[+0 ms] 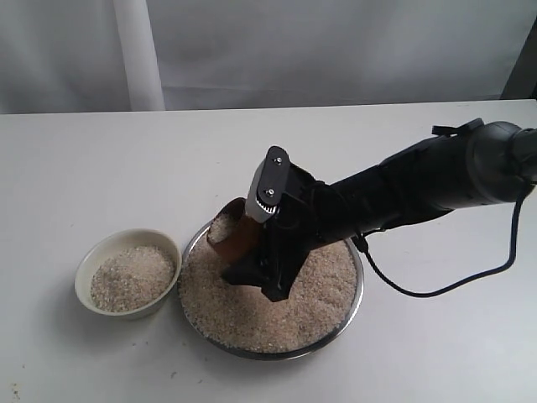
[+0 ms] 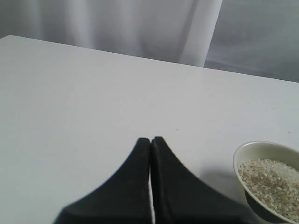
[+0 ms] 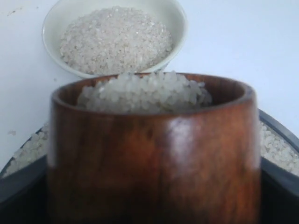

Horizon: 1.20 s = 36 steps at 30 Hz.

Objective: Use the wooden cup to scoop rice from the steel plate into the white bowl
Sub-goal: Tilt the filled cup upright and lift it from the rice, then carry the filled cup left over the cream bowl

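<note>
The wooden cup [image 1: 237,233] is tilted above the left part of the steel plate [image 1: 357,290], with my right gripper [image 1: 250,253] shut on it. It is heaped with rice [image 3: 145,91], and its glossy brown wall [image 3: 154,154] fills the right wrist view. More rice [image 1: 310,294] covers the plate. To the plate's left stands the white bowl [image 1: 86,270], partly filled with rice [image 1: 132,277]; the right wrist view shows the bowl [image 3: 50,25] beyond the cup. My left gripper [image 2: 150,140] hangs shut and empty over bare table, the bowl [image 2: 242,154] off to one side.
White table [image 1: 101,168] surrounds both vessels. A pale curtain [image 1: 336,50] hangs behind its far edge. A black cable [image 1: 436,290] loops from the right arm onto the table right of the plate.
</note>
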Tool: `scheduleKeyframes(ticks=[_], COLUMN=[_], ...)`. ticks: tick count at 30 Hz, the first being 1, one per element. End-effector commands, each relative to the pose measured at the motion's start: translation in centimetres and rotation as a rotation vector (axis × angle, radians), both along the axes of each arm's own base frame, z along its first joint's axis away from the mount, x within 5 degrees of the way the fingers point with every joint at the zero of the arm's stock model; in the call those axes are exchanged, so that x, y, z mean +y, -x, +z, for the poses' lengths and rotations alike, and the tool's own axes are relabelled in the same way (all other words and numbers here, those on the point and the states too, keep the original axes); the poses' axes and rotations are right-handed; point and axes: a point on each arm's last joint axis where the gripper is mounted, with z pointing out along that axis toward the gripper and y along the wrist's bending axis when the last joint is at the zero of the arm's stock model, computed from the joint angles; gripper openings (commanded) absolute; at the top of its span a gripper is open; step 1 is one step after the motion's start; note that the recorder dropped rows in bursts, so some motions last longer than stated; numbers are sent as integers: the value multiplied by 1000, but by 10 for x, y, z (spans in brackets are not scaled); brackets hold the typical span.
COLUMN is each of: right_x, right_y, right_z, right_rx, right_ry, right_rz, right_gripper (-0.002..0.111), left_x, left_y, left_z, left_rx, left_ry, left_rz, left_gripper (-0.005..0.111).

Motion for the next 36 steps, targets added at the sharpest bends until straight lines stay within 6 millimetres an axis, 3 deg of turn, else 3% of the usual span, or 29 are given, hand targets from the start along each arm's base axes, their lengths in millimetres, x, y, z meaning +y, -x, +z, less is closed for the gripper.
scheduleKeyframes(ticks=[1, 9, 13, 22, 25, 31, 36], right_x=[0, 0, 4, 54, 71, 103, 122], right_y=[0, 1, -2, -13, -16, -23, -21], right_z=[7, 9, 22, 87, 99, 104, 93], right_rx=[-2, -7, -53, -213, -240, -316, -426], right_ry=[-33, -38, -14, 13, 9, 41, 126], right_rz=[-6, -5, -9, 84, 99, 148, 215], right_gripper=[0, 0, 0, 0, 0, 0, 0], left_x=[0, 0, 0, 0, 0, 0, 0], left_y=[0, 0, 0, 0, 0, 0, 0], left_z=[2, 2, 2, 2, 2, 2, 2], left_rx=[-13, -13, -13, -13, -13, -13, -13], left_ry=[6, 6, 6, 6, 6, 6, 6], left_rz=[-4, -4, -4, -4, -4, -4, -4], left_gripper=[0, 0, 0, 0, 0, 0, 0])
